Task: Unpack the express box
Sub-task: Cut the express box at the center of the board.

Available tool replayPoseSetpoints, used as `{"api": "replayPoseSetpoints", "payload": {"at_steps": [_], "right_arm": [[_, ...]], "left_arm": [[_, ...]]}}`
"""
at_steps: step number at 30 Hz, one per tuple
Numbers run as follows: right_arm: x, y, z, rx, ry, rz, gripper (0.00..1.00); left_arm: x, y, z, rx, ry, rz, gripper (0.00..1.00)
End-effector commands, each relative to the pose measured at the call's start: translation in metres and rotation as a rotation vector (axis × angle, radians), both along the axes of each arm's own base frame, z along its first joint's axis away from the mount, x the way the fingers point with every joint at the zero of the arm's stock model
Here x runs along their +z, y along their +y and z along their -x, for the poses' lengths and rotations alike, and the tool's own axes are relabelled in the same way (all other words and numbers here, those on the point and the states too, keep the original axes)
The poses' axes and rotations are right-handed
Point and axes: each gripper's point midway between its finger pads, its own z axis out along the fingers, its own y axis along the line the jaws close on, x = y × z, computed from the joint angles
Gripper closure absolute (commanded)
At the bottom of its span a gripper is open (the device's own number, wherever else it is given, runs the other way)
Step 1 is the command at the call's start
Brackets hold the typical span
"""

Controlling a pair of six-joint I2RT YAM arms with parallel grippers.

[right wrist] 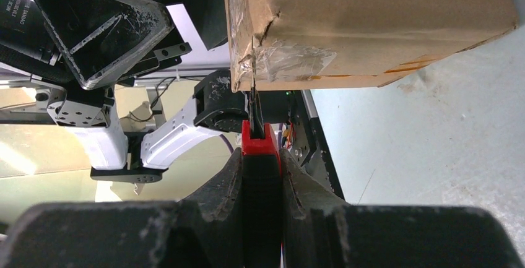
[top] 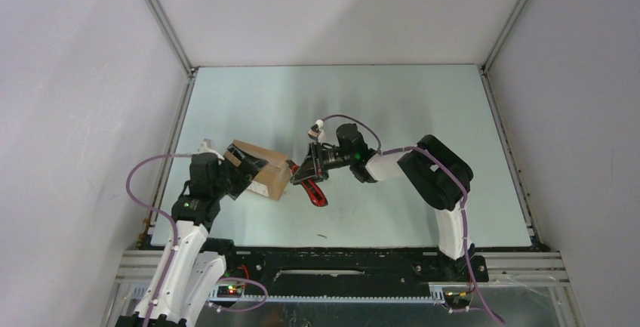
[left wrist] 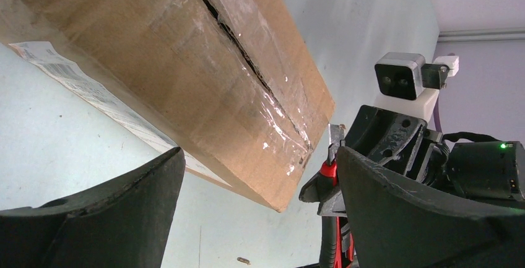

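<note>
My right pincer (right wrist: pixel 260 168): squeezing the knife (top: pixel 317 193), blade touching the taped edge of the express box (right wrist: pixel 371 26).
My left pincer (left wrist: pixel 260 153): gaping wide beside it.

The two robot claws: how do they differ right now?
The left gripper stands wide open; the right gripper is shut. The left gripper visibly grips nothing and sits beside the express box; the right gripper clamps a red-and-black utility knife, with the blade at the box's taped end. Both are black, two-fingered and close to the box.
</note>
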Motion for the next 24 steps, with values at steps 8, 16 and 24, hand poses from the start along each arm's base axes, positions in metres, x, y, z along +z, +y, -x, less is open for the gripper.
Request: {"api": "replayPoseSetpoints", "payload": {"at_steps": [8, 16, 24], "right_arm": [[-0.005, -0.005, -0.007, -0.033, -0.002, 0.006, 1.0], [0.001, -0.003, -0.009, -0.04, -0.011, -0.017, 1.0], [0.005, 0.001, -0.006, -0.024, -0.006, -0.036, 1.0]], "left_arm": [[0.006, -0.002, -0.005, -0.004, -0.032, 0.01, 0.06], [0.005, -0.002, -0.005, -0.003, -0.031, 0.01, 0.06], [0.003, -0.002, -0.002, 0.008, -0.019, 0.02, 0.06]]}}
